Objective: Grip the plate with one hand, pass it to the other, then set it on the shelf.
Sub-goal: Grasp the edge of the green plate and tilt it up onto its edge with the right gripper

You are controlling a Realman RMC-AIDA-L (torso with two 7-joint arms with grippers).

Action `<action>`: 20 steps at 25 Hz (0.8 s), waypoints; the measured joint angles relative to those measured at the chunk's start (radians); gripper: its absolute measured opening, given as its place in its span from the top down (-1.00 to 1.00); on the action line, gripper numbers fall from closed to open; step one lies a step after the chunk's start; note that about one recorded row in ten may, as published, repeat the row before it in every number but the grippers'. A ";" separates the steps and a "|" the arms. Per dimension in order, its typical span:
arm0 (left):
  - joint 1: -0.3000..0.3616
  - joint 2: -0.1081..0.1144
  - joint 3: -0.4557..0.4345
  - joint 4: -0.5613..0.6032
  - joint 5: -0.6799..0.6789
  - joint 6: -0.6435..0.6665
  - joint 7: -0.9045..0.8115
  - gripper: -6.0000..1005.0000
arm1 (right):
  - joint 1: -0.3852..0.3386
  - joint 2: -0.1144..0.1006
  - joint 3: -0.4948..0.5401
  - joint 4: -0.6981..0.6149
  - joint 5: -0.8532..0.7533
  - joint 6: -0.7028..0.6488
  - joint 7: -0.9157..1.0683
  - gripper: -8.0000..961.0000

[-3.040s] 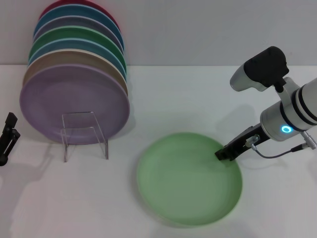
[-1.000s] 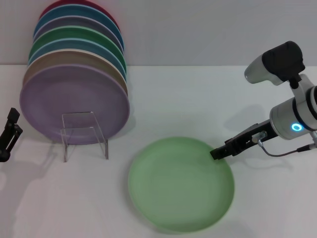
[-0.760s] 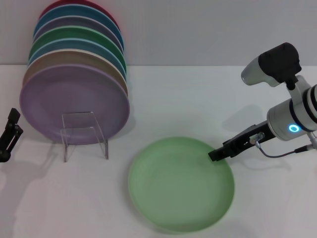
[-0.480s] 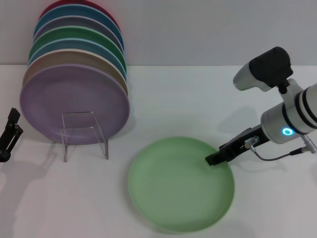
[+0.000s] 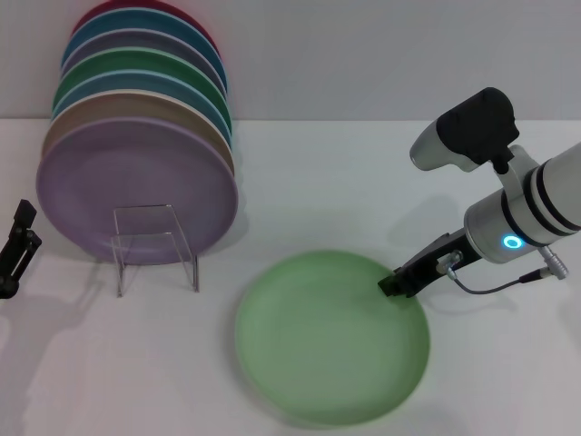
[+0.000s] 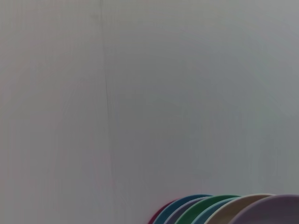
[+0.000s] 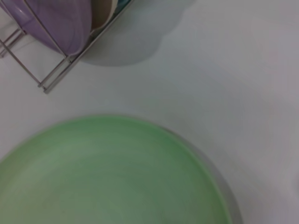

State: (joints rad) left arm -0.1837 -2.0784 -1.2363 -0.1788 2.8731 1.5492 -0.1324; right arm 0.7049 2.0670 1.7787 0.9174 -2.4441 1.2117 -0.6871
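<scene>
The pale mint-green plate (image 5: 331, 338) lies flat on the white table, front of centre. It also fills the lower part of the right wrist view (image 7: 107, 177). My right gripper (image 5: 397, 284), on the arm with the blue ring, is low at the plate's right rim, its black tip over the rim edge. The metal wire shelf (image 5: 154, 247) stands left of the plate, in front of the leaning plates, and shows in the right wrist view (image 7: 51, 70). My left gripper (image 5: 16, 252) is parked at the table's far left edge.
A row of several coloured plates (image 5: 136, 118) leans upright at the back left, a lilac plate (image 5: 136, 186) foremost. Their top edges show in the left wrist view (image 6: 224, 212) below a bare grey wall. White table (image 5: 327, 182) lies between plate and wall.
Over three seconds the mint plate has slid a little left and nearer. The right arm swung right, then back left, its tip staying at the plate's right rim. The left arm has barely moved.
</scene>
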 joint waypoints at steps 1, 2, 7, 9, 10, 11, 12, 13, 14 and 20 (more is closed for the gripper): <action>-0.001 0.000 0.000 0.001 0.000 0.000 0.000 -0.63 | 0.001 0.001 0.000 -0.001 0.001 -0.002 0.000 0.48; -0.001 0.000 0.000 0.002 0.000 -0.001 0.000 -0.63 | 0.002 0.002 -0.001 -0.002 0.001 -0.003 0.000 0.55; 0.002 0.000 0.000 -0.001 0.000 -0.003 0.001 -0.62 | 0.003 0.005 -0.001 0.000 0.006 -0.004 0.000 0.83; 0.003 0.000 0.000 -0.002 0.000 -0.003 0.001 -0.62 | -0.003 0.006 -0.001 0.006 0.010 -0.004 -0.008 0.91; 0.003 0.000 0.000 -0.002 0.000 -0.003 0.001 -0.62 | -0.003 0.006 -0.001 0.006 0.010 -0.004 -0.008 0.91; 0.003 0.000 0.000 -0.002 0.000 -0.003 0.001 -0.61 | -0.007 0.006 -0.001 0.010 0.013 -0.004 -0.011 0.92; 0.003 0.000 0.000 -0.002 0.000 -0.003 0.001 -0.61 | -0.007 0.006 -0.001 0.010 0.013 -0.004 -0.011 0.92; 0.004 0.000 0.000 -0.002 0.000 -0.003 0.001 -0.61 | -0.019 0.008 -0.001 0.024 0.027 -0.004 -0.020 0.92; 0.004 0.000 0.000 -0.002 0.000 -0.003 0.001 -0.61 | -0.019 0.008 -0.001 0.024 0.027 -0.004 -0.020 0.92; 0.004 0.000 0.000 -0.002 0.000 -0.003 0.001 -0.60 | -0.075 0.009 0.008 0.094 0.088 0.002 -0.050 0.93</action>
State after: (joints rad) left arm -0.1794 -2.0785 -1.2364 -0.1810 2.8732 1.5467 -0.1318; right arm 0.6295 2.0757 1.7862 1.0116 -2.3565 1.2135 -0.7375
